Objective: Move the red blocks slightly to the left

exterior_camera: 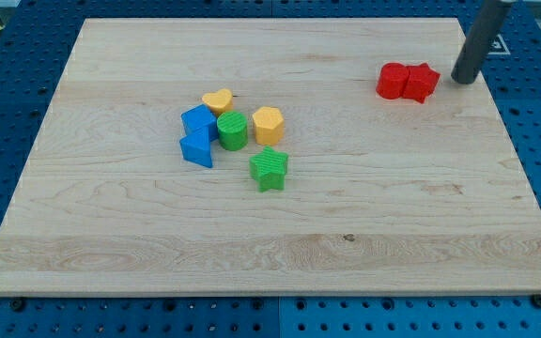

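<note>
Two red blocks sit touching side by side at the view's upper right: a rounded red block (pixel 393 81) on the left and a red star-like block (pixel 422 82) on the right. My tip (pixel 463 81) rests on the board just to the right of the red star-like block, a small gap apart from it. The dark rod slants up to the view's top right edge.
A cluster lies left of centre: a yellow heart (pixel 218 100), a yellow hexagon (pixel 269 124), a green cylinder (pixel 232 130), a green star (pixel 270 169), and two blue blocks (pixel 196 124) (pixel 196 149). The wooden board (pixel 270 253) lies on a blue perforated table.
</note>
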